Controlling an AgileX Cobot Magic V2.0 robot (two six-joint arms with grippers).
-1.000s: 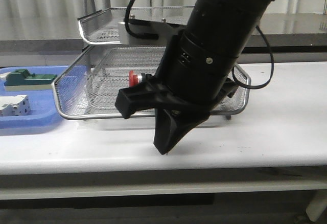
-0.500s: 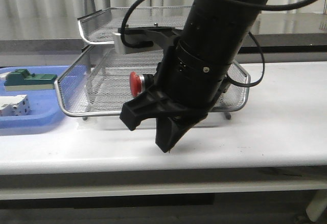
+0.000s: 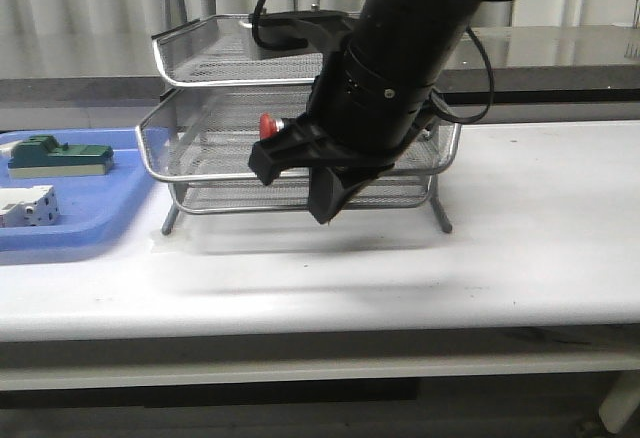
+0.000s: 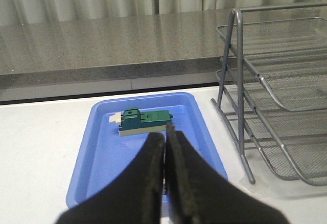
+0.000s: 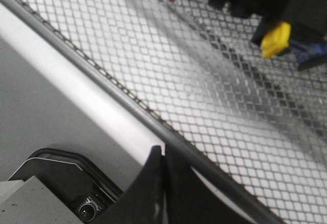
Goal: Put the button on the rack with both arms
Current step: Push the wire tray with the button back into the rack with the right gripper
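Red button in rack tray, behind right hand

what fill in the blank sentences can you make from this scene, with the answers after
1. The button with the red head lies in the rack's ______ tray.
2. The green block rests in a ______ plastic tray.
3. The left claw has its fingers ______.
4. The rack has ______ wire-mesh tiers.

Missing words: middle; blue; shut; three
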